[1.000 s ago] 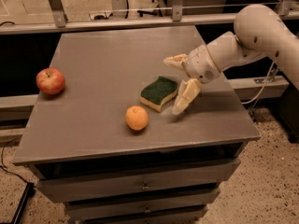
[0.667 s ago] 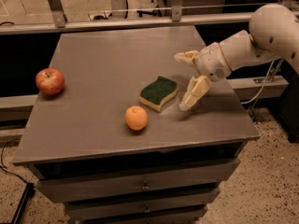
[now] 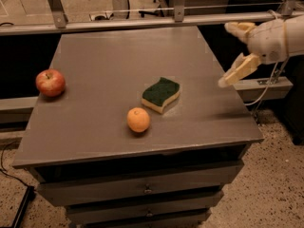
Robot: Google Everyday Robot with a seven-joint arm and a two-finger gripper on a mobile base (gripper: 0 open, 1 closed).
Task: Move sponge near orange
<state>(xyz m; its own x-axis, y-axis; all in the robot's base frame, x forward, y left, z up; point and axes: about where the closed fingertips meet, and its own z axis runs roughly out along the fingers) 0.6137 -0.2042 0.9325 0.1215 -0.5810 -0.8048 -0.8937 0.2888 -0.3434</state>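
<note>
**Grey drawer cabinet with sponge, orange, apple; arm at right**

Speckled stone floor [image 3: 278,184]: fills the lower right of the camera view and runs around the furniture.

Grey cabinet [image 3: 118,56]: flat matt top, seen from the front and above. Drawers [image 3: 95,191] are stacked below the front edge, each with a small central pull.

Metal rail [image 3: 142,22]: runs horizontally behind the far edge of the cabinet top, with upright posts rising from it.

Robot arm [image 3: 280,37]: pale casing, enters from the right edge of the view at the level of the far right corner of the top. A thin cable hangs beneath it.

Gripper [image 3: 227,56]: above the right edge of the cabinet top, off the surface. Its two pale yellow fingers [image 3: 241,68] are spread wide apart, one high and one low, with nothing between them. Well apart from the sponge.

Sponge [image 3: 161,95]: dark green top, pale yellow base, wavy outline. Lies flat right of the middle of the top, just up and to the right of the orange, near it but with a gap between them.

Apple [image 3: 50,82]: red, standing alone near the left edge, well apart from the other items.

Orange [image 3: 138,119]: round, evenly orange, towards the front edge near the centre.
</note>
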